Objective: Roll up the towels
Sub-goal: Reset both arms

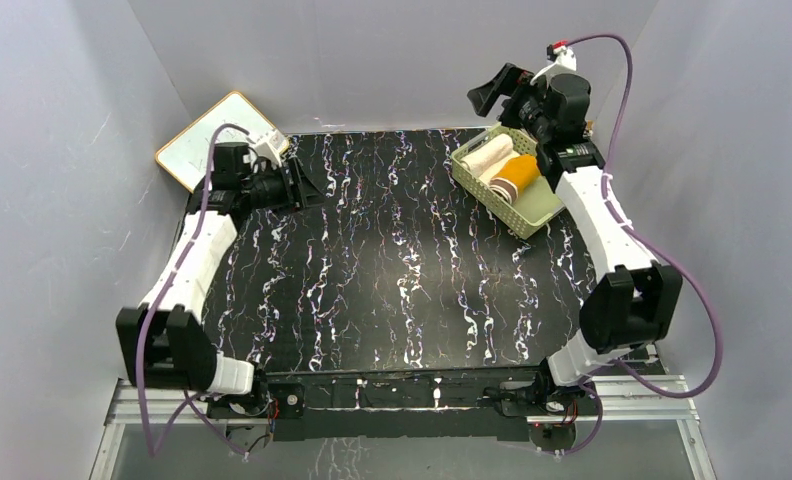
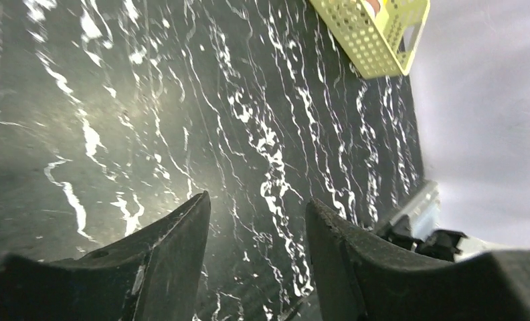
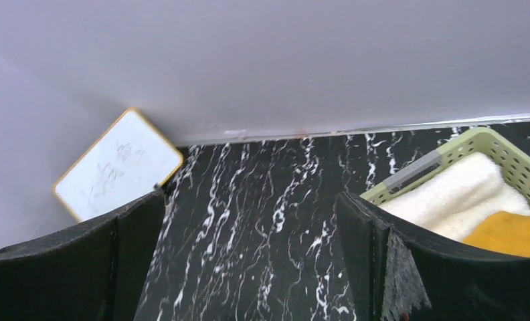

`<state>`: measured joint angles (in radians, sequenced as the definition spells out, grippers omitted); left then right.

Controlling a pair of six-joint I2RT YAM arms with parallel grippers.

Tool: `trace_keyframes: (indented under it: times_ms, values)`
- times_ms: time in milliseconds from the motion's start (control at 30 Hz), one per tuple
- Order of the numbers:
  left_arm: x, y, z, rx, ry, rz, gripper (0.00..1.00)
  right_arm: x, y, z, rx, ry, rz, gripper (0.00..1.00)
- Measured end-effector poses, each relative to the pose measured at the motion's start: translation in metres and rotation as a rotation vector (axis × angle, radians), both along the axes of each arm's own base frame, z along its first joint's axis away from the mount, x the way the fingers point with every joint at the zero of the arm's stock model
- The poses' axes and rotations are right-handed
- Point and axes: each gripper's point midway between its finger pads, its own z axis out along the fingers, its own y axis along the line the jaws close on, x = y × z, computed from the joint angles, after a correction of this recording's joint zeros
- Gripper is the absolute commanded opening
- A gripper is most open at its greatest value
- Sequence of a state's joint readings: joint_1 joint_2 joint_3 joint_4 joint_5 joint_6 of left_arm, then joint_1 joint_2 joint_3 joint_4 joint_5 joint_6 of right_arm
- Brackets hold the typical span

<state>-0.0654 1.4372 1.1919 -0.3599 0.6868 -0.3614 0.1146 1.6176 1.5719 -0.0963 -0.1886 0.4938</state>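
Observation:
Both towels lie rolled side by side inside the pale green basket at the far right. The cream-white towel is the farther one and the mustard-orange towel sits beside it. In the right wrist view the cream towel and the orange towel show behind the right finger. My right gripper hangs raised above the basket's far-left end, open, nothing between its fingers. My left gripper is raised over the table at the far left, open and empty.
A white board with a wooden frame leans at the far left corner, just behind my left gripper, and shows in the right wrist view as the white board. Grey walls close in on three sides. The basket shows far off in the left wrist view.

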Motion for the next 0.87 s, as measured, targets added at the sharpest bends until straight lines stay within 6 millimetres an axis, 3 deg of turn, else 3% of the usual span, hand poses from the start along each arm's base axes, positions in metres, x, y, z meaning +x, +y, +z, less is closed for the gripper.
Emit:
trace_keyframes:
  times_ms: [100,167,300,400,533,667,867]
  values:
    - [-0.002,0.014,0.032,0.069,-0.142,0.067,0.79,-0.021,0.002,0.0,-0.012,-0.003,0.035,0.98]
    - [-0.003,0.023,0.057,0.104,-0.239,0.107,0.95,-0.031,-0.009,-0.019,0.018,0.068,-0.065,0.98]
    - [-0.003,0.036,0.09,0.152,-0.365,0.176,0.98,-0.078,-0.052,-0.085,0.029,0.256,-0.322,0.98]
    - [0.0,0.044,0.094,0.19,-0.39,0.209,0.98,-0.124,-0.076,-0.117,0.034,0.331,-0.44,0.98]
    - [0.001,0.053,0.087,0.234,-0.377,0.243,0.98,-0.16,-0.08,-0.103,0.079,0.28,-0.445,0.98]
    - [-0.002,0.059,0.083,0.256,-0.376,0.267,0.98,-0.174,-0.075,-0.083,0.111,0.218,-0.406,0.98]
    - [-0.002,0.062,0.085,0.271,-0.388,0.277,0.98,-0.18,-0.072,-0.097,0.089,0.245,-0.38,0.98]
